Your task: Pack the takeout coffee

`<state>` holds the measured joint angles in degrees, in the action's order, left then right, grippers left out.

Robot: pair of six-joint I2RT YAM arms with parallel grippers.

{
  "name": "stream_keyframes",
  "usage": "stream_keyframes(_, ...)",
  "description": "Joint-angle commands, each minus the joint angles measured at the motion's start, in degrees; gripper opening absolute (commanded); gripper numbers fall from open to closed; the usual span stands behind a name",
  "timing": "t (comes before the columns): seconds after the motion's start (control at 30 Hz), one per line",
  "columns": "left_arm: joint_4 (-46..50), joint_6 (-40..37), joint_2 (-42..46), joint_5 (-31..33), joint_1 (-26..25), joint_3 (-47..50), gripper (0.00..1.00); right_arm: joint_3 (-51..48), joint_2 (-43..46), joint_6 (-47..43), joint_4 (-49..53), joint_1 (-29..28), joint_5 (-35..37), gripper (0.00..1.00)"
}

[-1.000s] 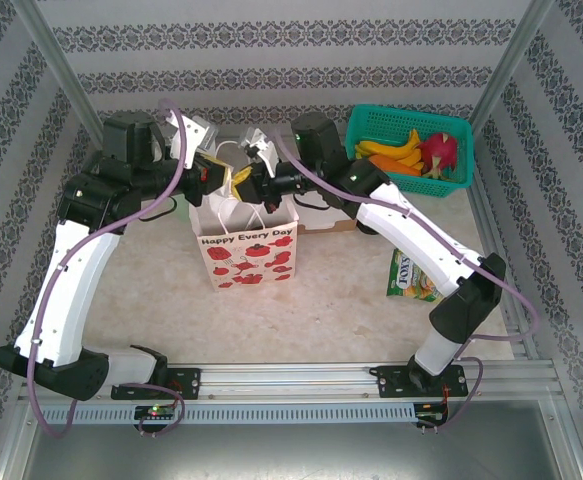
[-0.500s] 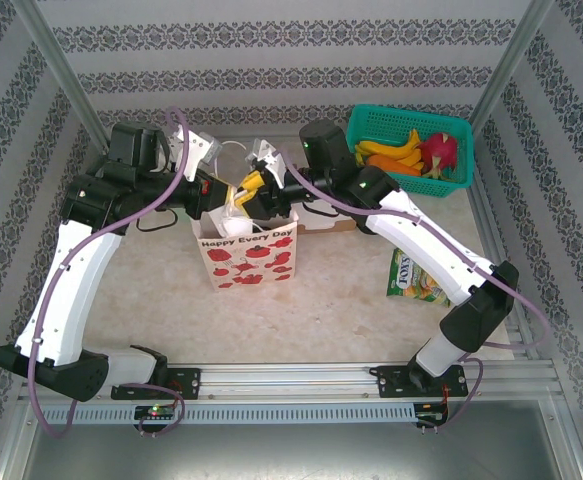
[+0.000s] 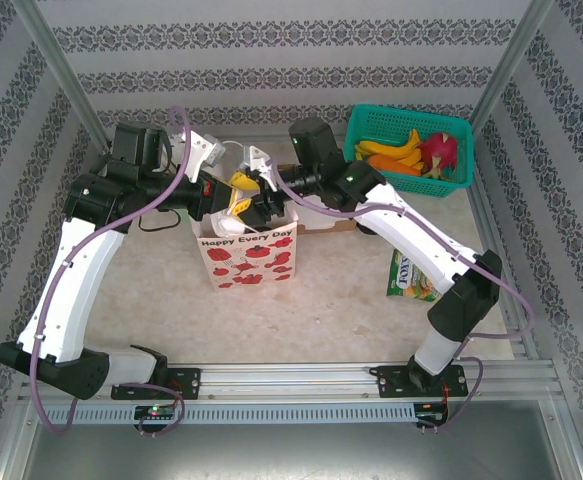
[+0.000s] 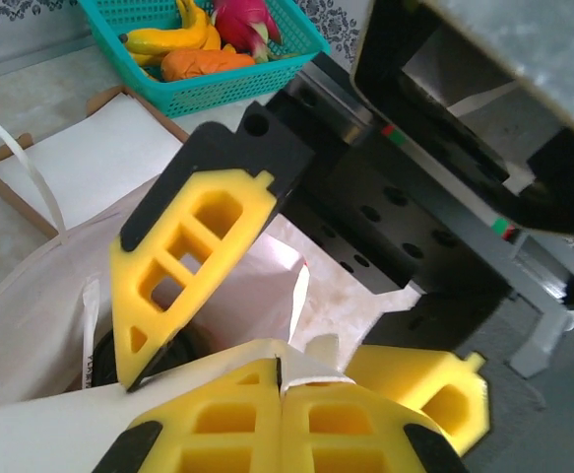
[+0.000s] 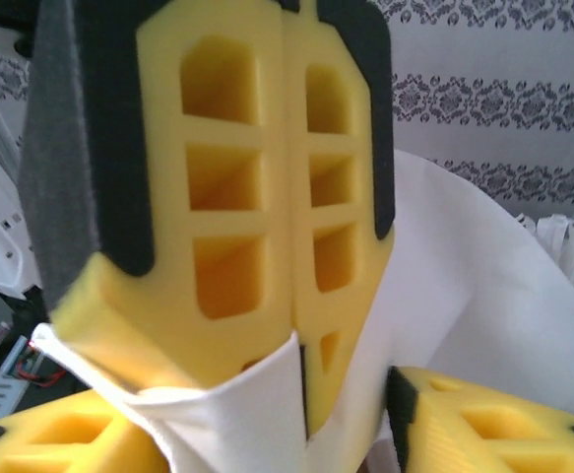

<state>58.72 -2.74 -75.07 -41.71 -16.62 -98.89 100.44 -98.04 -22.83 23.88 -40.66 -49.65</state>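
**Bag rim pinched by one gripper, the other gripper spread around it**

Directly below the right gripper (image 3: pixel 241 195), down inside the paper gift bag (image 3: pixel 248 258), the left wrist view shows a dark rounded shape (image 4: pixel 183 347) just under one of that gripper's yellow fingers. It is too hidden to tell whether this is the black lid of the takeout coffee.

The left gripper (image 4: pixel 281 379) has its two yellow fingers pressed flat together. They pinch the white upper edge of the bag, which folds out from between the fingertips.

The right gripper's jaws stand partly apart and grasp nothing. The left gripper's closed fingers and the pinched fold of paper sit between them, one right finger on each side. The white paper lies close against those fingers, but I cannot tell if it touches them.

Both grippers meet over the bag's mouth. A flat piece of brown cardboard (image 3: pixel 321 225) lies just beyond the right gripper, beside the bag.
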Motion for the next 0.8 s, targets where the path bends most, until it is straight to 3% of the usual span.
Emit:
stream_keyframes(0.0, -1.2, -1.0, 0.3, -2.9, 0.6, 0.5, 0.0, 2.2, -1.2, -2.6, -0.1, -0.6, -3.0, 0.47)
stream_keyframes(0.13, -1.6, -0.6, 0.3, -4.1, 0.6, 0.5, 0.0, 1.8, -0.9, -2.5, -0.3, -0.7, -3.5, 0.27)
stream_keyframes(0.43, -2.6, 0.0, 1.4, -5.0, 0.6, 0.9, 0.06, -0.3, 0.9, -2.4, -0.3, -0.5, -2.2, 0.01)
stream_keyframes(0.63, -3.6, 0.3, 2.3, -4.8, 0.6, 1.1, 0.11, -0.7, 1.5, -0.1, -0.8, -0.5, 0.5, 0.0)
stream_keyframes(0.77, -5.7, 2.0, 4.0, 0.0, 0.7, 1.6, 0.32, 0.2, 1.4, 6.4, -0.7, -0.5, 7.1, 0.0)
